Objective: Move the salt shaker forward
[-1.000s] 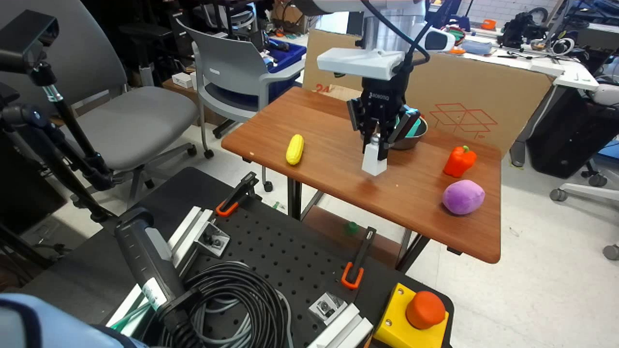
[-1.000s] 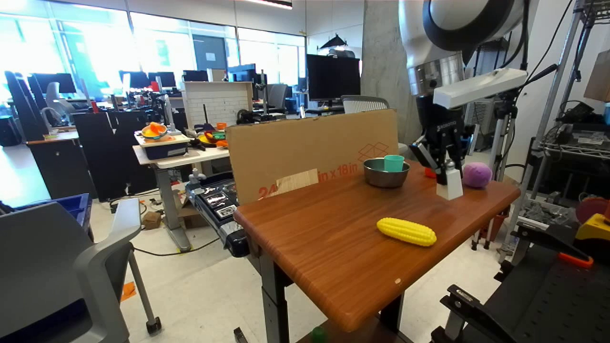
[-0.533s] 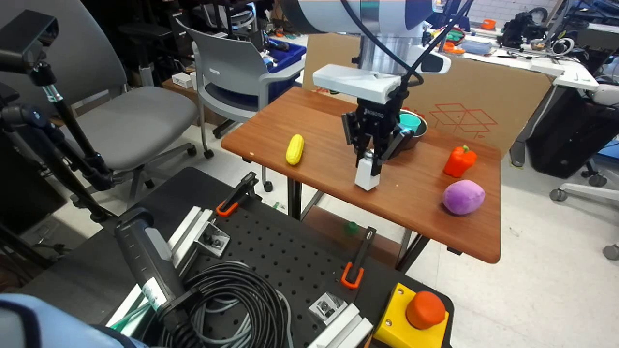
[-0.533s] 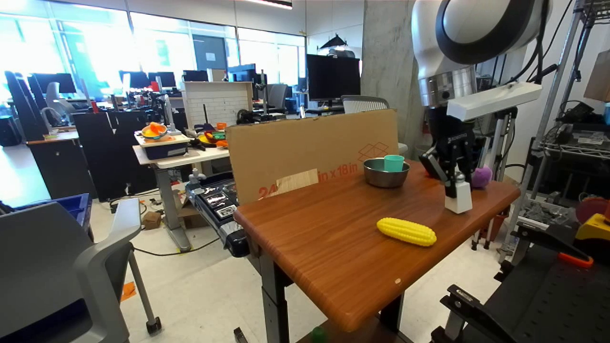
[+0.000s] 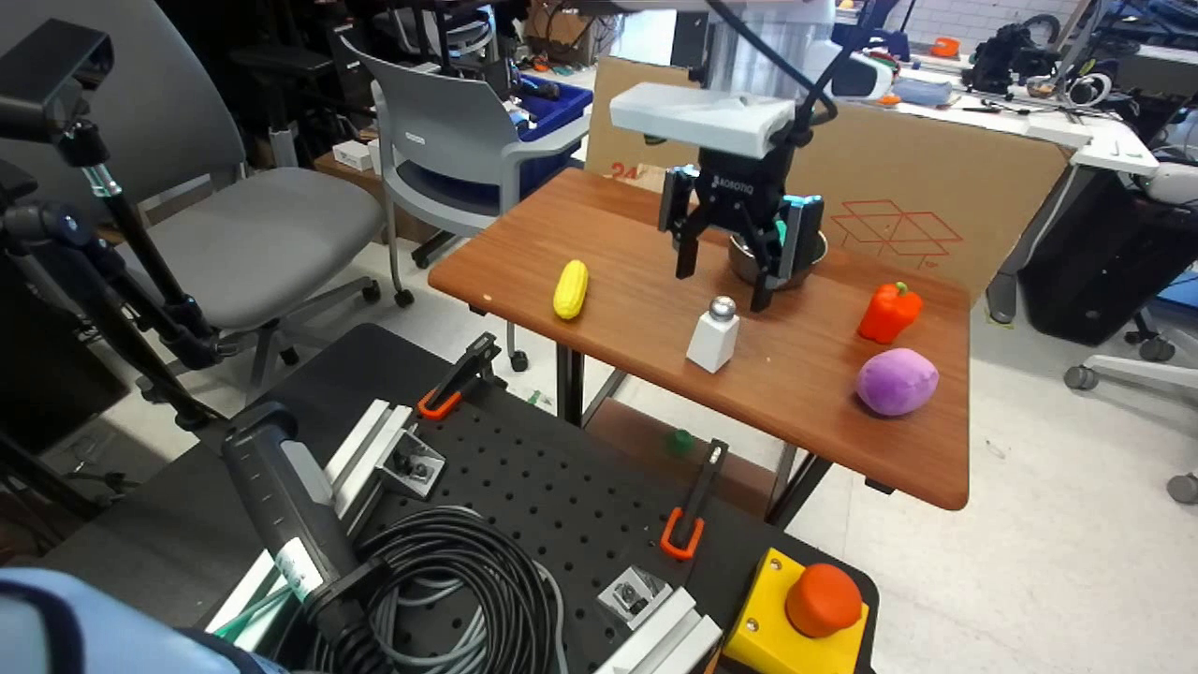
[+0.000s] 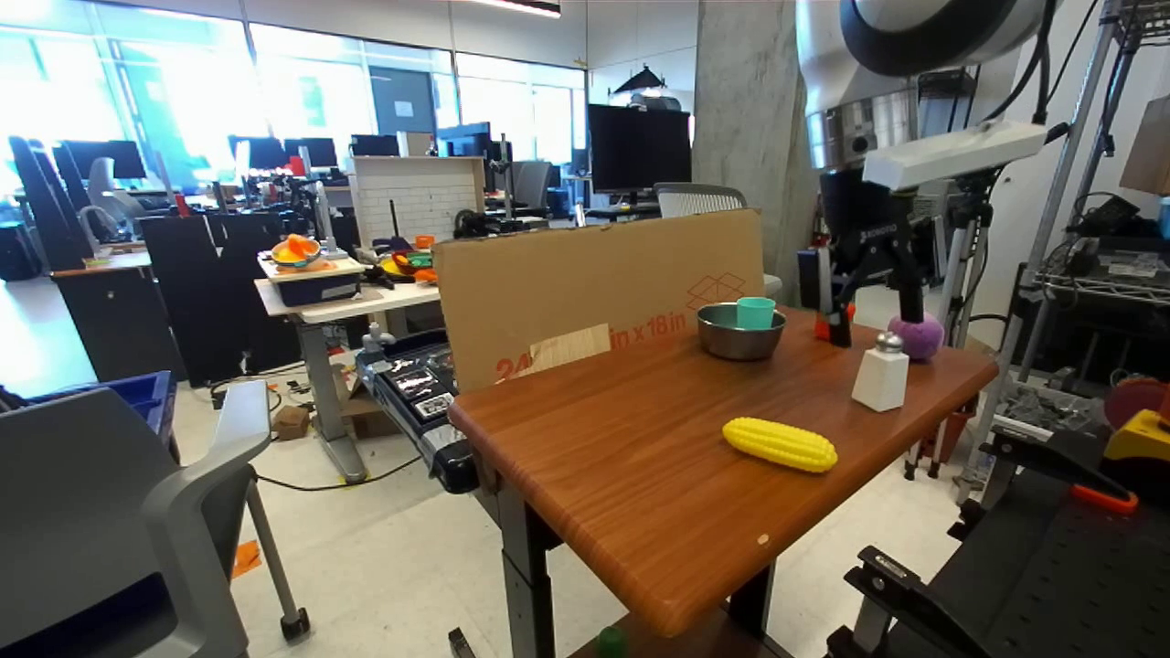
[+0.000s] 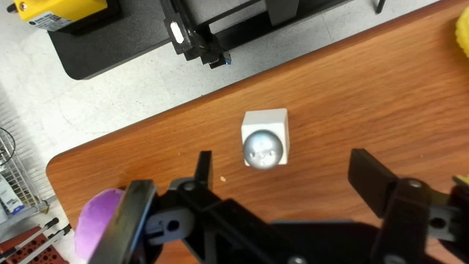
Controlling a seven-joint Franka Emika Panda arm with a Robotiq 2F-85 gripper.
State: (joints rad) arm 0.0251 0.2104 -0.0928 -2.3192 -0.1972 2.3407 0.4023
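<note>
On tbl (image 5: pixel 622 225), salt shaker (image 5: pixel 713 342) upright, just below spread gripper (image 5: pixel 723 287), w/ gap

Cuts off yellow corn (image 7: pixel 464 33) at the wrist view's right edge. Hides part of the purple ball (image 7: pixel 94 222) behind the gripper (image 7: pixel 281 165) and, in an exterior view, part of the bowl (image 5: pixel 744 264).
</note>
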